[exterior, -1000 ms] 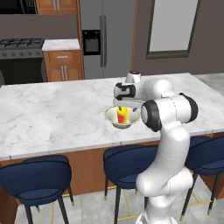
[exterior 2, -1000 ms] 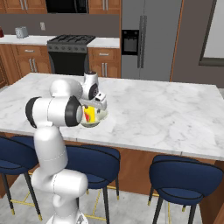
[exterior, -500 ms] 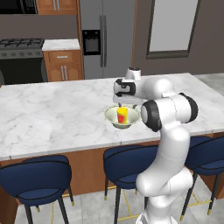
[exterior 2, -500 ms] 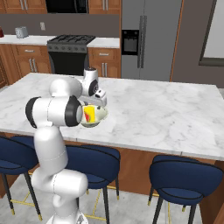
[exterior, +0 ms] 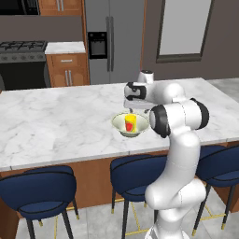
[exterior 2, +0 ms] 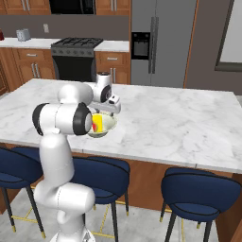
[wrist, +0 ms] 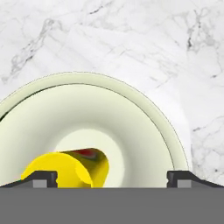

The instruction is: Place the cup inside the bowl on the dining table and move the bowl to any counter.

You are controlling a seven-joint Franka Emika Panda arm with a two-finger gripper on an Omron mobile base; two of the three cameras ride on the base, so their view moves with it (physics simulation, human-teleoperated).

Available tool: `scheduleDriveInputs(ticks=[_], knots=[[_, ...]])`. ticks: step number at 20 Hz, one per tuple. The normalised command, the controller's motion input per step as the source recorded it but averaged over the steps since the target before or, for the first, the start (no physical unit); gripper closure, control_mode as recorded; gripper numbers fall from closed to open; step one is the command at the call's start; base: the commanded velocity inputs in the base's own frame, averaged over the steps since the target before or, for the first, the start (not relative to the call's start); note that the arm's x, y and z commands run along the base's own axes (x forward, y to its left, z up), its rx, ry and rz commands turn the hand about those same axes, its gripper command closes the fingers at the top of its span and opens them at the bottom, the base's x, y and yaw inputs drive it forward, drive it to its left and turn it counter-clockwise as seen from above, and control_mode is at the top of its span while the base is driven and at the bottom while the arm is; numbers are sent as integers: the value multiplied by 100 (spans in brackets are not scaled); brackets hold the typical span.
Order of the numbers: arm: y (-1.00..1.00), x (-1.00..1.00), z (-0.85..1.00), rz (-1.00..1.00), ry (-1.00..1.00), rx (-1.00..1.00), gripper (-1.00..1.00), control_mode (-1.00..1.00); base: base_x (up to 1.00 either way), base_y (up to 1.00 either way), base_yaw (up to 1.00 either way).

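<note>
The small yellow cup (exterior: 130, 123) (exterior 2: 96, 124) (wrist: 65, 168) with its red patch stands inside the pale cream-green bowl (exterior: 119, 126) (exterior 2: 109, 125) (wrist: 131, 122). The bowl rests on the marble dining table (exterior: 56, 121) (exterior 2: 179, 123), near its front edge. My gripper (exterior: 132, 108) (exterior 2: 108, 110) (wrist: 111, 179) hangs just above the bowl, pointing down, open, with nothing between its fingers. In the hand view the cup's rim sits between the left fingertip (wrist: 43, 178) and the middle, below the jaws and apart from them.
Navy blue stools (exterior: 39, 189) (exterior 2: 201, 189) line the table's front. Behind the table are a black stove (exterior: 21, 56) (exterior 2: 75, 54), a grey fridge (exterior: 112, 37) (exterior 2: 156, 38), and a short marble counter (exterior: 65, 46) (exterior 2: 111, 45) over wooden cabinets between them.
The hand has lifted slightly above the bowl with its jaws wide. Cup and bowl have not moved.
</note>
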Motion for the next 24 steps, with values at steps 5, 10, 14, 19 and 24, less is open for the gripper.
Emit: scheduleDriveInputs(ticks=[5,10,14,19,24], knots=[[-37,8,0,9,0,0,-100,-100,0,0,0],[-25,0,0,5,0,0,-100,-100,0,0,0],[-22,0,0,4,0,0,-100,-100,0,0,0],[-28,0,0,4,0,0,-100,-100,0,0,0],[-8,0,-2,3,0,0,-100,-100,0,0,0]])
